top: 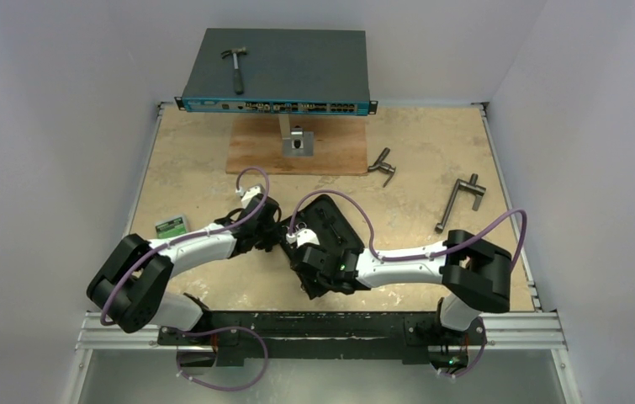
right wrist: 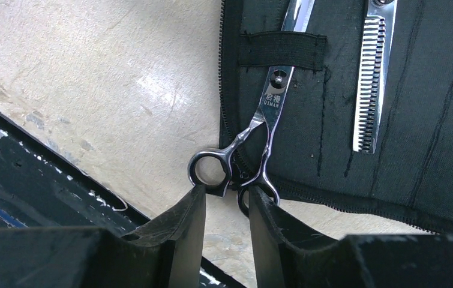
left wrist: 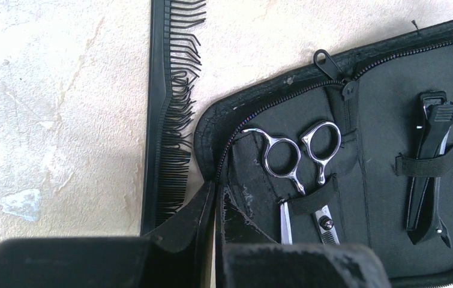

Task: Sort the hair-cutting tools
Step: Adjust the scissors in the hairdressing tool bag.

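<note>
I am holding my right pincer point(right wrist: 224, 195) partly spread, with the table point(right wrist: 122, 90) showing through the gap between its fingers. The plain scissors point(right wrist: 272, 102) are lying right at its tips. Their blades are tucked under an elastic strap point(right wrist: 281, 51) inside the open black case point(right wrist: 422, 150), and their two handle rings are sticking out over the zipped edge. One ring is sitting just above one fingertip, and the other is partly hidden behind the other fingertip. I cannot tell whether either finger is touching a ring. The toothed scissors point(right wrist: 368, 84) are lying in the case beside them, pointing the opposite way and apart from this pincer.

My left pincer point(left wrist: 216, 192) is pressed together at the rim of the case. Whether it is nipping that rim I cannot tell. The comb point(left wrist: 161, 114), many of its teeth bent, is lying on the table just outside the case, its near end running behind one finger. The clip point(left wrist: 431, 162) is sitting under its own band deeper inside the case, well apart from the fingers.
</note>
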